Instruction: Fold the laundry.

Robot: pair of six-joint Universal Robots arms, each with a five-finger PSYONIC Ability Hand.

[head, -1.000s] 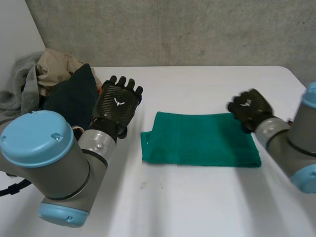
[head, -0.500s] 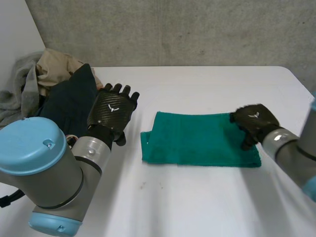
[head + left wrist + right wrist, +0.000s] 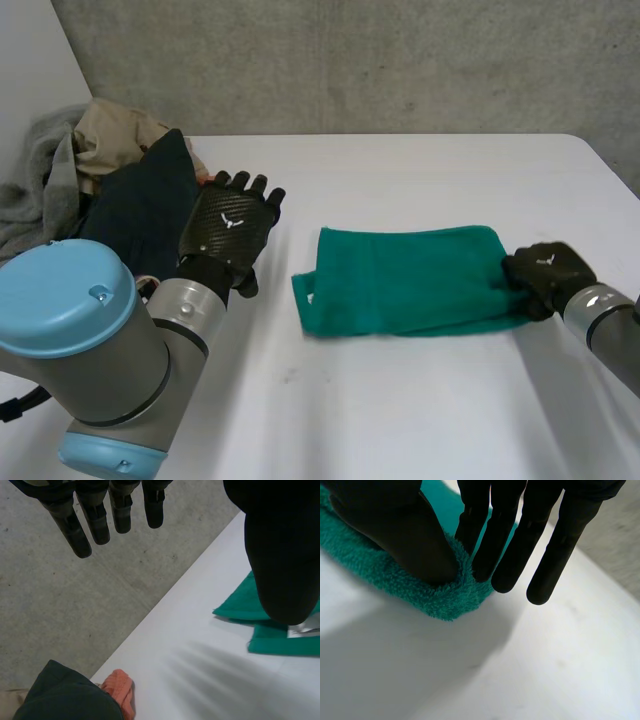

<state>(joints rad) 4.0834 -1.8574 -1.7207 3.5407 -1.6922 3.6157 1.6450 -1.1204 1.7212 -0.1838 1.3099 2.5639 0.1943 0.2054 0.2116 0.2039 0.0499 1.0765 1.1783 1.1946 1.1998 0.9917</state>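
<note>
A bare concrete wall (image 3: 350, 60) backs a white table (image 3: 420, 400), and on it the green towel (image 3: 400, 280) lies folded into a long strip between the two arms, its one short end in the right robot hand (image 3: 545, 272) and its other end a little way off from the left robot hand (image 3: 230, 225). The towel is thick terry, soft and light; it looks likely to sag and bunch rather than hold its shape, so the doubled edge or a corner seems the surest hold. The right robot hand sits low at the table, thumb (image 3: 415, 545) sunk into the pile and straight fingers (image 3: 545, 555) beyond the edge, pinching the towel's end between them. The left robot hand hovers palm-down above the table with fingers (image 3: 95, 520) spread and straight, holding nothing, just beside a heap of unfolded laundry (image 3: 110, 170).
</note>
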